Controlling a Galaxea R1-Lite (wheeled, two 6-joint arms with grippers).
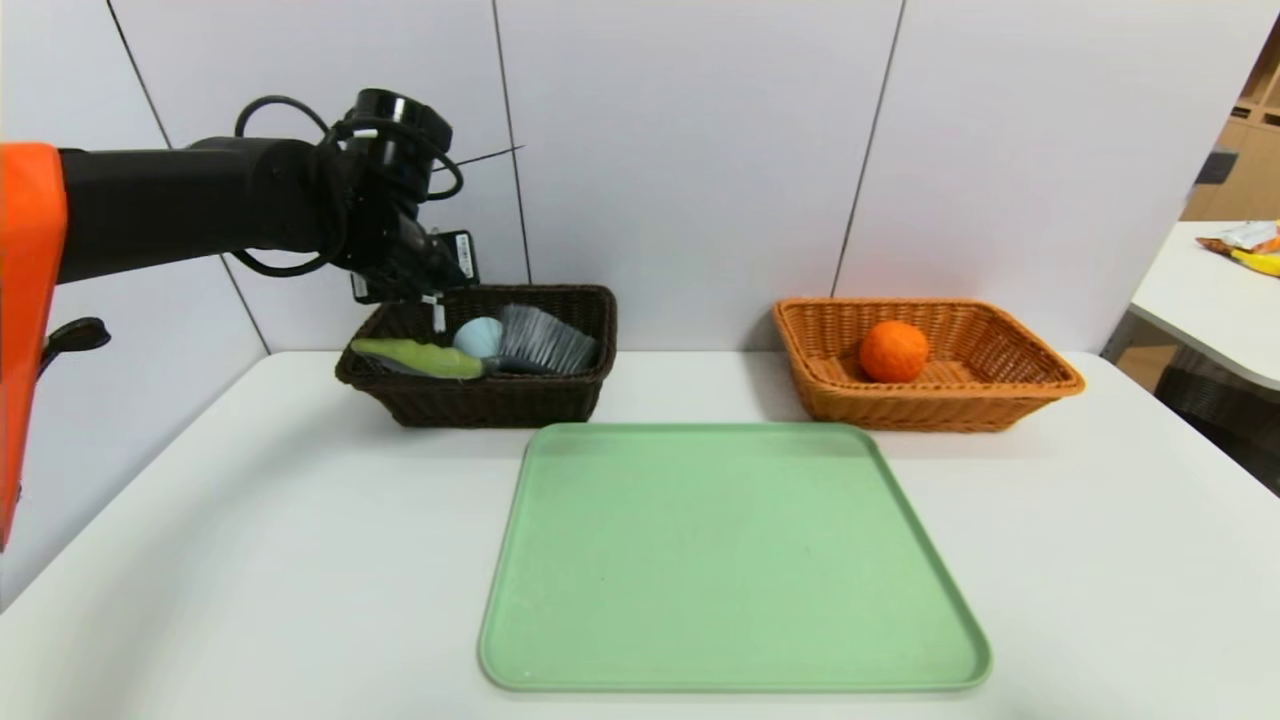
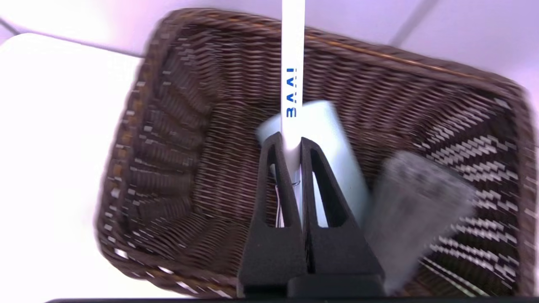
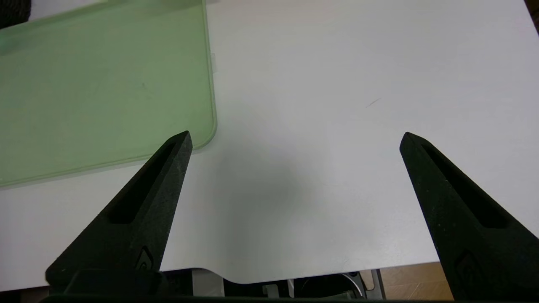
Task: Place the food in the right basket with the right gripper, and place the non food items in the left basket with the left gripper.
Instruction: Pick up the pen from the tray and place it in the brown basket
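Narrowly closed, my left gripper pinched a white stick marked BAAI above the dark basket, which held a brush. My right gripper hung wide open, gripping nothing, over the table near the green tray.

I take this for a lab or test space set up for robot trials. I see plain white panels with dark seams standing straight along the far edge of a bare white tabletop, and a cabled robot arm reaching in from the left. On my left wrist view, a white stick carries the letters BAAI in blue. Beyond the tabletop's far right corner I make out a second white table with packets on it, and wooden shelving behind.
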